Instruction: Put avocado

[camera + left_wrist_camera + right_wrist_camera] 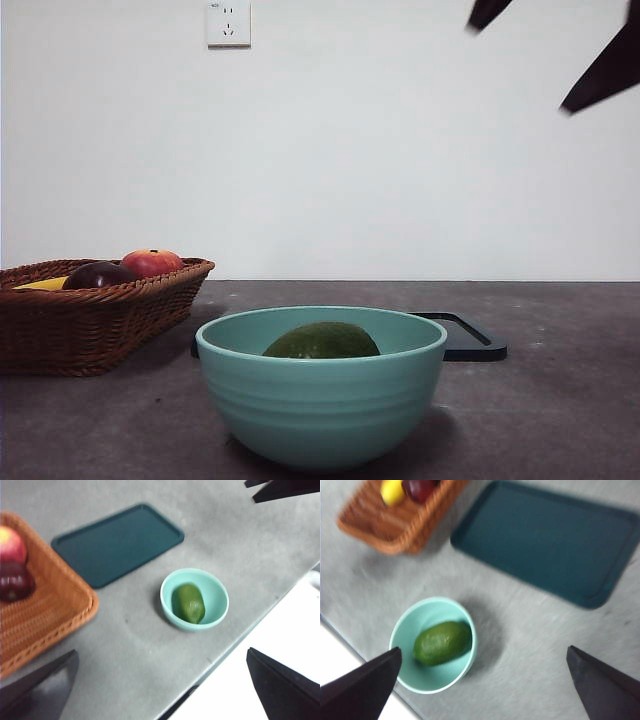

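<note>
With the dull dark-green rounded avocado (442,642) already lying inside the teal ceramic bowl (465,672) near the table's front edge, both wide-spread, empty grippers, right gripper (482,680) and left gripper (162,680), are still high and clear, the right one about to come down to the bowl.

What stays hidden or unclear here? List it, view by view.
- Front view: the avocado shows only its top; the teal bowl wall hides the rest.
- Front view: the dark tray is mostly behind the bowl.
- Left wrist view: the wicker basket is cut by the edge.
- Right wrist view: motion-blurred.
</note>
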